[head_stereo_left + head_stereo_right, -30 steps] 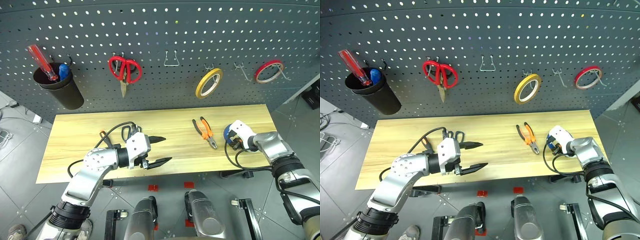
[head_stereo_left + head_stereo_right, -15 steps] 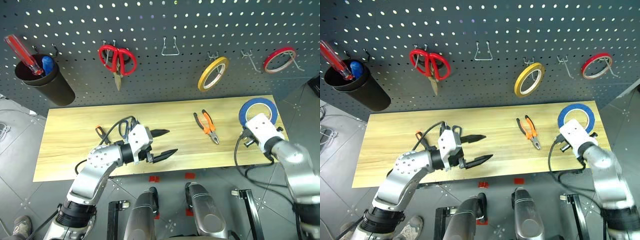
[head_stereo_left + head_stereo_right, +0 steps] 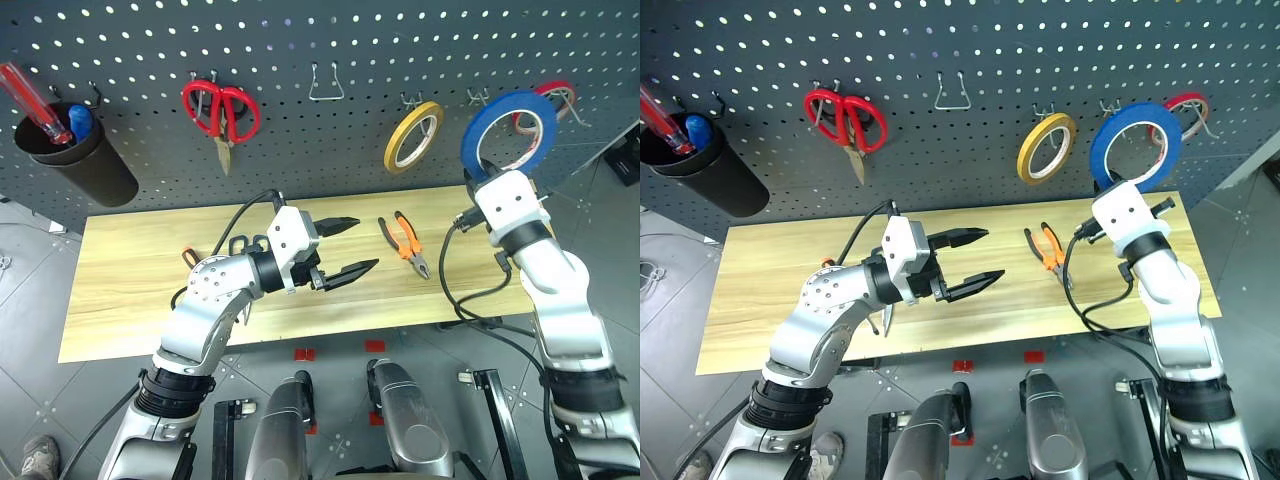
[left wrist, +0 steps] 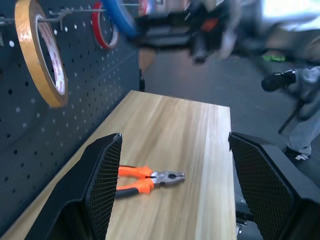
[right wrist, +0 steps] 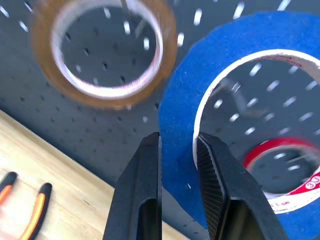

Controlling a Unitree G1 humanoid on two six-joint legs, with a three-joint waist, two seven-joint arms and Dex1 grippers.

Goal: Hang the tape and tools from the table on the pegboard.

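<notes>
Right gripper point(image 5: 177, 145) pinching blue tape ring point(image 3: 1137, 145) against pegboard point(image 3: 970, 40) — hanging step underway. Next: threading ring onto free hook point(image 3: 478, 96). Left gripper point(image 3: 974, 262) hanging spread, empty, above table point(image 3: 760, 300) — pliers point(image 3: 405, 243) waiting.

Left gripper point(image 3: 352, 247) gapes wide; right gripper point(image 5: 178, 146) is clamped.

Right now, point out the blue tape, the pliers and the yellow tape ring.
blue tape point(image 3: 480, 127): left eye view, left band of the ring.
pliers point(image 3: 402, 237): left eye view, orange handles.
yellow tape ring point(image 3: 1028, 156): right eye view, lower left band.
</notes>
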